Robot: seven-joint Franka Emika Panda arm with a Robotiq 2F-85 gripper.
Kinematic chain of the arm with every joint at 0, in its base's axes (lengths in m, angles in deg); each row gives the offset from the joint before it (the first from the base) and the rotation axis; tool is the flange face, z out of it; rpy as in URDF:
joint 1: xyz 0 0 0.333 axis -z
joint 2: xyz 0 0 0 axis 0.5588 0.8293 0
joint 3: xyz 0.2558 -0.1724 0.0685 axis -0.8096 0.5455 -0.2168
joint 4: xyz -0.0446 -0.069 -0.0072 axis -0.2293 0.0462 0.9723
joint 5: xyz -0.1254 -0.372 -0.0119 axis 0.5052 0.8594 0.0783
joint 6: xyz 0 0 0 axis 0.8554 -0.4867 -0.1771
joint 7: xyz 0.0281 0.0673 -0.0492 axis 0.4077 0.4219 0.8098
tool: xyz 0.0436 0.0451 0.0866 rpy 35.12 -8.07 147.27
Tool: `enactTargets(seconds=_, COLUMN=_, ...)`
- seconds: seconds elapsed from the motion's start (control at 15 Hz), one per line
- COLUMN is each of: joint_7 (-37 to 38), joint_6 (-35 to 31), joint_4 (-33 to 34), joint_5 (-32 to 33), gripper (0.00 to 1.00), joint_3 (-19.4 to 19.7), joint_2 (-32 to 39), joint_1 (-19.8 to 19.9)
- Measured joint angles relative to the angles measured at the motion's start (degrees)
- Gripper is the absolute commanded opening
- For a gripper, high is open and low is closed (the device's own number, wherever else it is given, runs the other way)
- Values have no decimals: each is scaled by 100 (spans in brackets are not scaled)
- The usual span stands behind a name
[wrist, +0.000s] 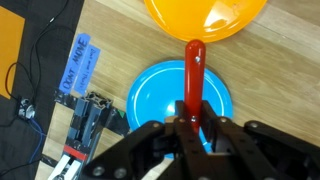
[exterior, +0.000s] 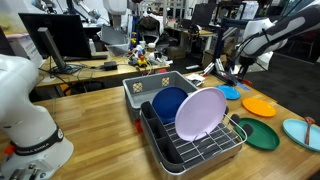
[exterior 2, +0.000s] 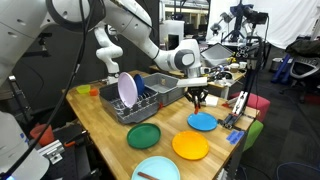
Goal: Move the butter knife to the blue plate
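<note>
End effector point(wrist: 192, 122) was clenched on one end of the knife point(wrist: 192, 75), directly above the blue plate point(wrist: 150, 95). The knife's long axis ran across that plate toward the orange plate point(wrist: 205, 15), its tip overlapping that rim in the wrist view. A straight descent looked enough.

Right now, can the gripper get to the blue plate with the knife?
Probably yes. The gripper holds the butter knife right above the blue plate, and nothing seems to lie between them.
</note>
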Motion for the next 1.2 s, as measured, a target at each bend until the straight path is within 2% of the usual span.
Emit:
enactTargets(seconds=0.6, joint_7=-537, joint_6=88, joint_4=1172, joint_5=-2, gripper=4, joint_3=-42, joint_2=1090, joint_1=43)
enactTargets(seconds=1.2, joint_7=-984, joint_6=1010, joint_4=2613, joint_5=-6, gripper=4, joint_3=-42, joint_2=2081, joint_1=32)
